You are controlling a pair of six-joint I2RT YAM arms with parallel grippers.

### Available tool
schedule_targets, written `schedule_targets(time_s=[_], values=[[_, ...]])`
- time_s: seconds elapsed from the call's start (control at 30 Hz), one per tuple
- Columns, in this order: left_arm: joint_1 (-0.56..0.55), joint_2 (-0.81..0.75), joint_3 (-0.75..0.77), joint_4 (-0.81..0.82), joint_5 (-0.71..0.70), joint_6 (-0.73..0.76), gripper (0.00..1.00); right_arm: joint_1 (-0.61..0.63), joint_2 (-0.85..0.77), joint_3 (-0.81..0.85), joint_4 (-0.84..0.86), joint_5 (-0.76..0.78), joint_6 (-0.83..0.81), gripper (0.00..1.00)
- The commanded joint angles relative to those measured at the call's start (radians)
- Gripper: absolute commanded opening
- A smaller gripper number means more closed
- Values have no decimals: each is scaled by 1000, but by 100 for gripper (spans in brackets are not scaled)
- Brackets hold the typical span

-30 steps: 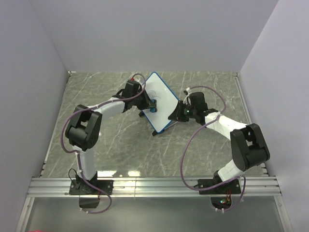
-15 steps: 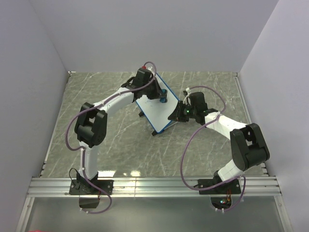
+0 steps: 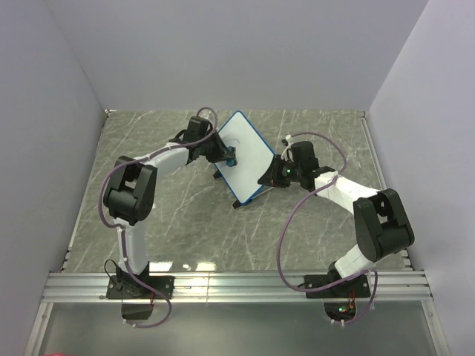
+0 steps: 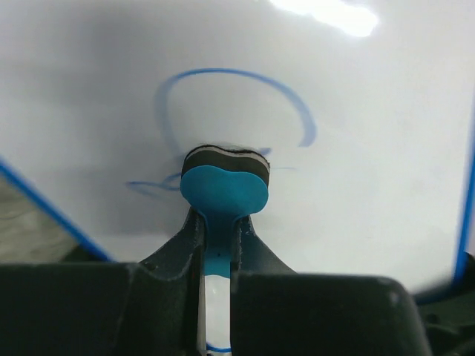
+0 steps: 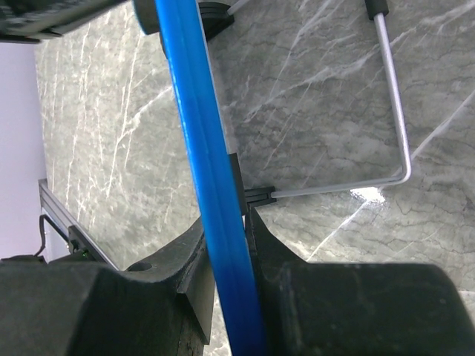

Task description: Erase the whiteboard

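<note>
The whiteboard, white with a thin blue rim, stands tilted in the middle of the marble table. My right gripper is shut on the board's blue edge at its right side. My left gripper is shut on a small blue eraser with a dark felt pad, which presses on the whiteboard's face. Blue pen marks curve just above the eraser, with a short stroke at its left. A bit of the board's blue rim shows below the jaws.
A bent wire stand props the board from behind on the grey marble table. Lilac walls close the table at the left, back and right. An aluminium rail runs along the near edge by the arm bases.
The left arm swept the eraser up to the board's far top edge, then came back down to the board's left middle. The right gripper and the board have stayed put.
</note>
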Motion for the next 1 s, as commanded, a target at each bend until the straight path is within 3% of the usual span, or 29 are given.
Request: schedule_targets(time_s=[0.0,0.3,0.5,0.8,0.97], values=[[-4,68,-91,-77,-72,42,0,52,50,-31,-160,16,-106,0],[-29,4,-136,-66,-77,33,0,50,49,-30,-160,18,-107,0],[-105,25,101,-155,-75,47,0,50,55,-31,-152,13,-104,0],[-90,203,449,-235,-70,38,0,50,49,-31,-160,18,-106,0],[-41,272,474,-265,-86,39,0,50,40,-34,-164,22,-107,0]])
